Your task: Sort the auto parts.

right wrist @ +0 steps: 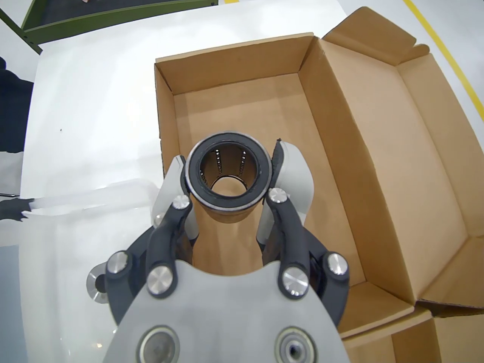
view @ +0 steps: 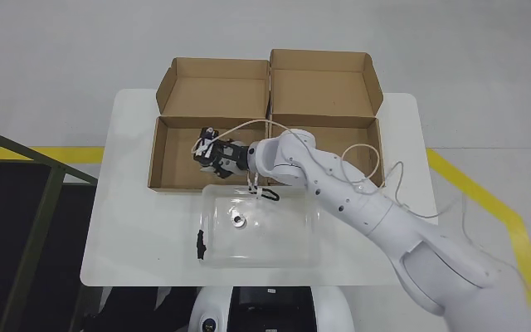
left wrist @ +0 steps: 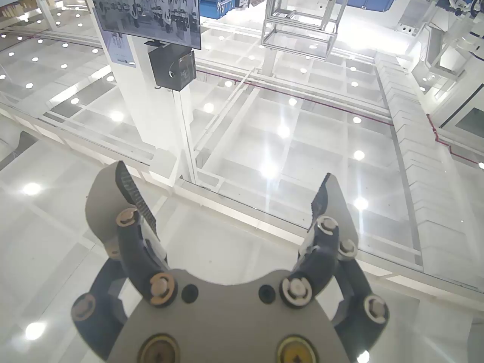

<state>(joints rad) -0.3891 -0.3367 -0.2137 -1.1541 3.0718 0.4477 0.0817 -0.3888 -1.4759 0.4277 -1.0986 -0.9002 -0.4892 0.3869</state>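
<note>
The right end effector (right wrist: 229, 162) grips a black-rimmed cylindrical bearing (right wrist: 227, 205) over the floor of an open cardboard box (right wrist: 245, 115).

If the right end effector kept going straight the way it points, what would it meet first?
The right end effector points down into the open cardboard box, so likely its bare floor, with the gripped bearing touching first. Nothing shows between, though depth is unclear.

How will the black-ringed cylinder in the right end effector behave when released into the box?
Probably rigid: the cylinder looks undeformed in the right end effector. Likely heavy for its size, with metal shell and ball rows inside. Being round, it may roll on the box floor.
</note>
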